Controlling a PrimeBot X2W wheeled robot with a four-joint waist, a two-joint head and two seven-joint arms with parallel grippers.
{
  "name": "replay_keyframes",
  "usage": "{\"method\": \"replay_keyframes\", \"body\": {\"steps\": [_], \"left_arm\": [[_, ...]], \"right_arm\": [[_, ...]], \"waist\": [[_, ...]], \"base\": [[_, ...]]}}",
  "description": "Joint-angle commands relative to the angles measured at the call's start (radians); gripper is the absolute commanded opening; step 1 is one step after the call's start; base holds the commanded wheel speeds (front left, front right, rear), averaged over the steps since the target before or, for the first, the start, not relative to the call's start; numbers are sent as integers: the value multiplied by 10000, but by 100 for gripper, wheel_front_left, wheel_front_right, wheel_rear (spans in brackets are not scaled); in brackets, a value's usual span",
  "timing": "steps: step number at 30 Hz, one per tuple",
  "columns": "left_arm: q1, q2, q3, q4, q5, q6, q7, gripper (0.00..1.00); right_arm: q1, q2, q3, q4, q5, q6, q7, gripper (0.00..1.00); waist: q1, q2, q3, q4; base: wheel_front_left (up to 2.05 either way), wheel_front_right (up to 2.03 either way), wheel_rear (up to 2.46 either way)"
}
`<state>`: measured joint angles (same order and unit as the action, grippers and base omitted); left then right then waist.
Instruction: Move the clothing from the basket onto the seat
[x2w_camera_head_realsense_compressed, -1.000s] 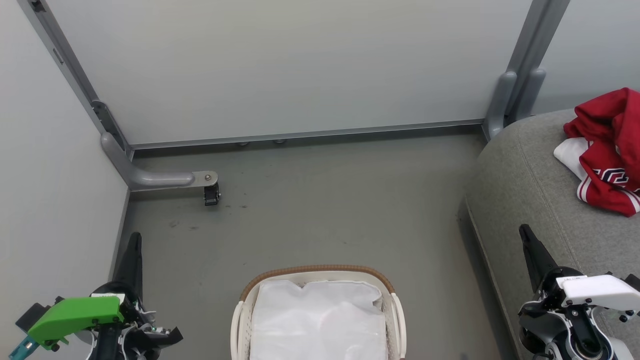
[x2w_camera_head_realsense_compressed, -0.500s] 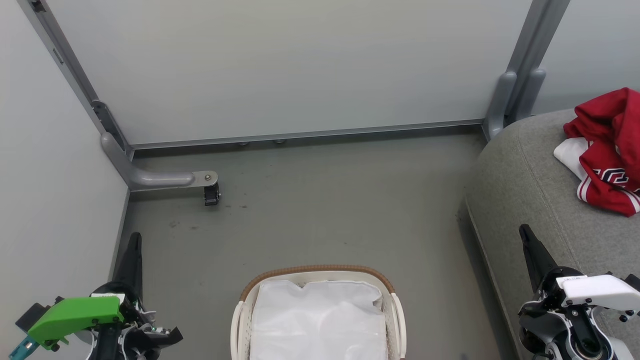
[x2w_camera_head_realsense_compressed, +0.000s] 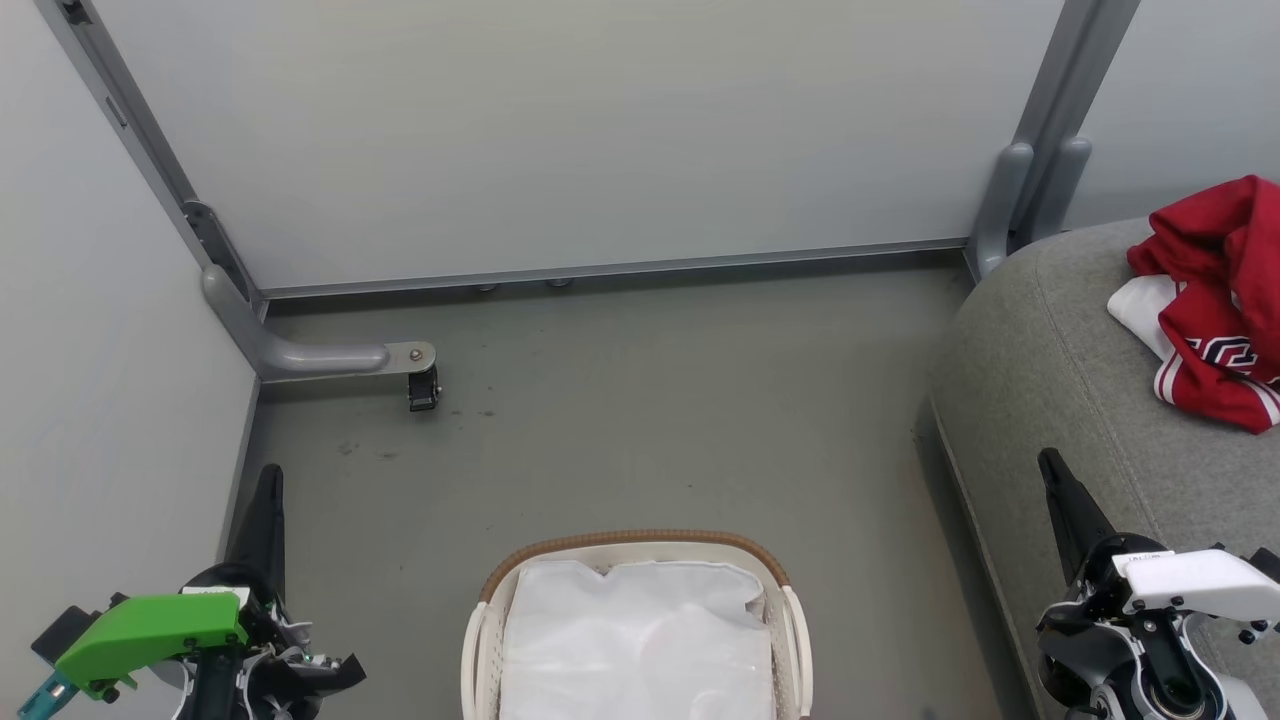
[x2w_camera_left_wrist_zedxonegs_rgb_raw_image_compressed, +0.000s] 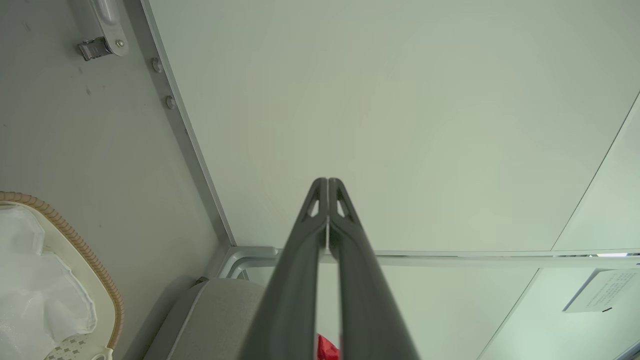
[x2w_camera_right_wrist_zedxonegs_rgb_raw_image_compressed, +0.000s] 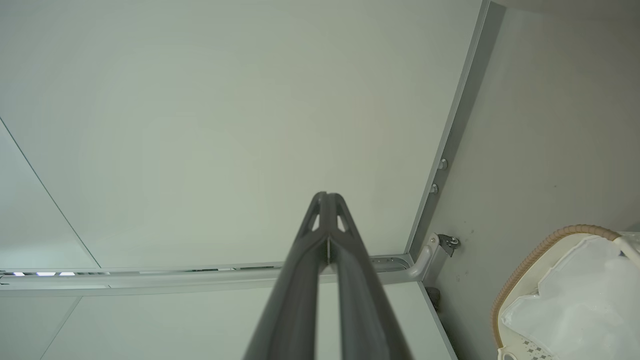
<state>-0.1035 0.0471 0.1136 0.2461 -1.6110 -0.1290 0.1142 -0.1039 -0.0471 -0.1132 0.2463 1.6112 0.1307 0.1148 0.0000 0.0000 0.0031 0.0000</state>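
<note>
Clothing lies on the seat, upper right, nearer my right gripper than my left gripper; both jaws clenched, empty.

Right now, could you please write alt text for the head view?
A crumpled bright red sports jersey with white trim lies on the large grey fabric sofa cushion at right, while the oval white plastic basket with a brown woven rim holds a white cloth liner. The left gripper and right gripper sit low, jaws shut.
</note>
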Motion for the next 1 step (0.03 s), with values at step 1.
{"method": "replay_keyframes", "body": {"steps": [1], "left_arm": [[-112, 58, 23, -23, -36, -35, 35, 0]], "right_arm": [[-90, -60, -17, -39, 34, 0, 26, 0]], "waist": [[0, 0, 0, 0]], "base": [[0, 0, 0]]}}
